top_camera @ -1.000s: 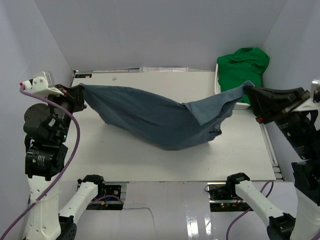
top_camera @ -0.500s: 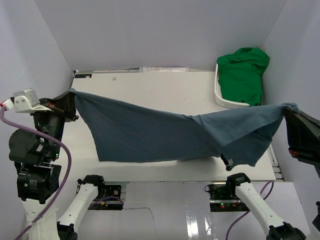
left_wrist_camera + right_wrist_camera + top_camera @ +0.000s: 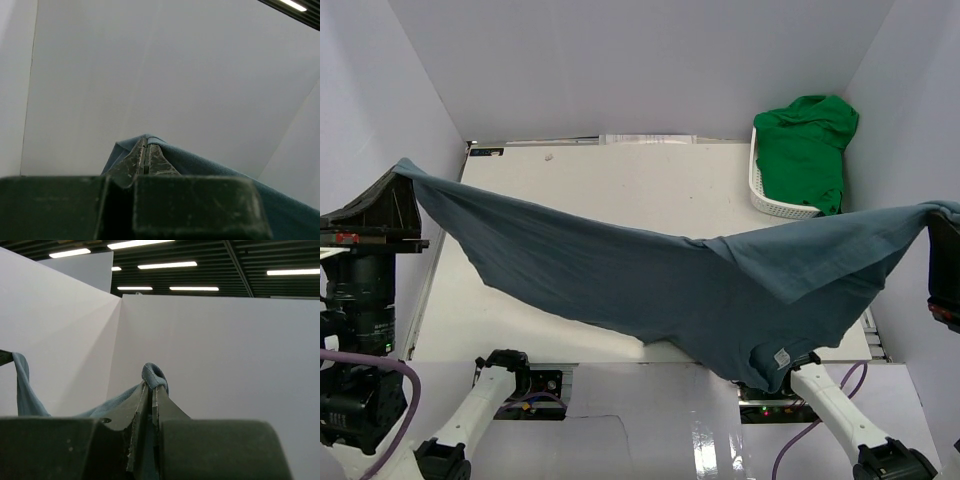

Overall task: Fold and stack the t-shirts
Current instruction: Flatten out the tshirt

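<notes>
The slate-blue t-shirt [image 3: 650,280] hangs stretched in the air across the whole table, sagging low at the near right, where its small neck label [image 3: 781,357] shows. My left gripper [image 3: 400,172] is raised at the far left, shut on one corner of the shirt [image 3: 165,152]. My right gripper [image 3: 948,212] is raised at the right edge, shut on the other end [image 3: 154,375], where a loop of hem sticks out above the fingertips. The bright green t-shirt [image 3: 805,140] lies bunched in the white basket [image 3: 760,190] at the back right.
White walls close in the table [image 3: 620,190] at the back and on both sides. The two arm bases [image 3: 505,370] stand at the near edge. The hanging shirt hides most of the near half of the table.
Both grippers have risen and moved apart and toward the camera. The blue shirt spread wider, and its neck label still shows.
</notes>
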Controlling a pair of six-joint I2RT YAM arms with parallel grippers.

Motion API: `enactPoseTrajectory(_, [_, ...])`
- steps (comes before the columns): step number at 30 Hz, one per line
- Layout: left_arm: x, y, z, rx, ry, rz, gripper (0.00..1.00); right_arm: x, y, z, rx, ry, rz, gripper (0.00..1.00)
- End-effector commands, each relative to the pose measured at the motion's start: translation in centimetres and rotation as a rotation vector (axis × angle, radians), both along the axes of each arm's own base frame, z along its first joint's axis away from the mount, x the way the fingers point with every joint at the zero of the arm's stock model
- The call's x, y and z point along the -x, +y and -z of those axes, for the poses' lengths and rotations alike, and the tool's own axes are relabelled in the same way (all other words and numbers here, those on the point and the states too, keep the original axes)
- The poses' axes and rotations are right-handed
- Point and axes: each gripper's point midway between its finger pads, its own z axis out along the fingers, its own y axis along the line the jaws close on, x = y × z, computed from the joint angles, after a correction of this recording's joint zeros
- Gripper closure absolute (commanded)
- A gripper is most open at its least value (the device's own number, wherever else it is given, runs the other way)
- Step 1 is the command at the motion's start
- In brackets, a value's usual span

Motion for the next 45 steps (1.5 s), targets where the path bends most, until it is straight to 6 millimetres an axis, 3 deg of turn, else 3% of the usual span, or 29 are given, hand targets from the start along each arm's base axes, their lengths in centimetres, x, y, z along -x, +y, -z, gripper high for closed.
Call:
enactPoseTrajectory(1, [-0.5,0.2,-0.3,-0.006,0.002,-0.019,1.00,1.2,-0.3,-3.3,-0.031,-0.113,-0.001,0.92])
enactPoseTrajectory(9, [1.4,1.8,-1.3,0.016,-0.045,-0.082,1.00,5.9,-2.8,-6.1,-0.093,-0.288,0.073,0.92])
enactPoseTrajectory(18, [5.0,2.9,-2.5,0.061,-0.119,-0.085,1.00,11.4,-3.7,-5.9,-0.109,-0.430,0.051,0.92])
enactPoseTrajectory(19, [5.3,3.1,-2.6,0.065,-0.130,-0.093,1.00,13.7,-4.4,-5.9,-0.131,-0.495,0.054,0.92])
enactPoseTrajectory(25, [8.2,4.9,-2.8,0.130,-0.211,-0.120,1.00,19.8,-7.4,-5.4,-0.222,-0.623,0.134,0.92])
enactPoseTrajectory(32, [9.9,5.3,-2.9,0.161,-0.263,-0.090,1.00,22.3,-7.7,-5.0,-0.246,-0.660,0.144,0.92])
enactPoseTrajectory(35, [9.7,5.3,-2.7,0.161,-0.260,-0.090,1.00,22.1,-7.5,-5.3,-0.244,-0.642,0.140,0.92])
enactPoseTrajectory(39, [8.9,5.0,-2.2,0.153,-0.242,-0.087,1.00,19.7,-7.1,-6.4,-0.259,-0.572,0.123,0.92])
enactPoseTrajectory(41, [7.0,4.5,-1.2,0.137,-0.197,-0.088,1.00,16.8,-6.4,-6.8,-0.245,-0.492,0.116,0.92])
enactPoseTrajectory(44, [4.1,3.7,1.1,0.128,-0.122,-0.083,1.00,9.6,-4.1,-6.5,-0.207,-0.312,0.062,0.92])
enactPoseTrajectory(45, [1.7,3.0,3.3,0.121,-0.056,-0.079,1.00,4.9,-2.8,-5.2,-0.185,-0.201,0.050,0.92])
